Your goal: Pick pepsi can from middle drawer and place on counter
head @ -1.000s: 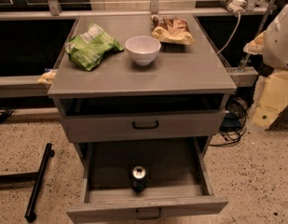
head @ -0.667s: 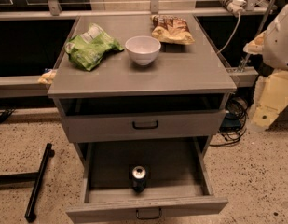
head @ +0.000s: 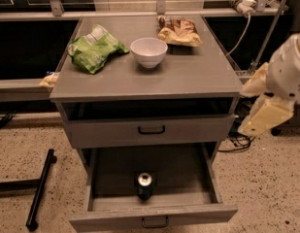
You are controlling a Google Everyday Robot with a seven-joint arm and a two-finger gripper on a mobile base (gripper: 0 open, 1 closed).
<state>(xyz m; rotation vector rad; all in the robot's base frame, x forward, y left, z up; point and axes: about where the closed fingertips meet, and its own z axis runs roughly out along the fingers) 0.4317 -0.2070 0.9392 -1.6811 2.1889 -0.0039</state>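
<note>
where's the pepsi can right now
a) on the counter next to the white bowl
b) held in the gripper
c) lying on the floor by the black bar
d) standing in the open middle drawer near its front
d: the pepsi can stands upright in the open middle drawer, close to its front wall, while the gripper hangs off beyond the right edge of the counter, apart from the can.
</note>
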